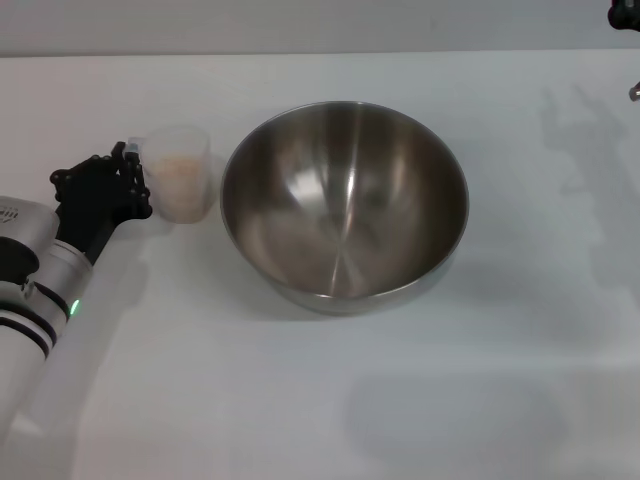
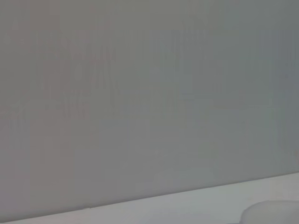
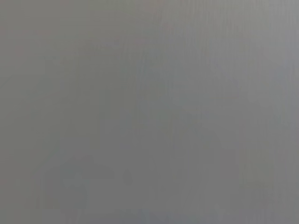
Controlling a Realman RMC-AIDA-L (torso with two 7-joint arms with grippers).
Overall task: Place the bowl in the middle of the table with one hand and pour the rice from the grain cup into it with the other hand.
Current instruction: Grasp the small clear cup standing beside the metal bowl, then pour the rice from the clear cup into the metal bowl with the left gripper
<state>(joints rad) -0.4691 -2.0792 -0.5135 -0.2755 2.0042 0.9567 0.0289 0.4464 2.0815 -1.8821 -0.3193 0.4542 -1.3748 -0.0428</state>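
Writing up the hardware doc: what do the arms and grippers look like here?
Left arm: white-silver cylindrical segments, black bands, a small green light. Left gripper: matte black linkage. Right gripper: only a black bit at the head view's far corner. No loose cables or sleeves visible.

Bowl (image 1: 344, 205), stainless steel: one. Grain cup (image 1: 181, 172), clear plastic: one, holding one mass of rice (image 1: 180, 180). Table (image 1: 300, 400), white: one. Left gripper (image 1: 120, 185), black: one, in the head view. Right gripper (image 1: 625, 15): one, only a dark sliver showing at the frame's far corner.
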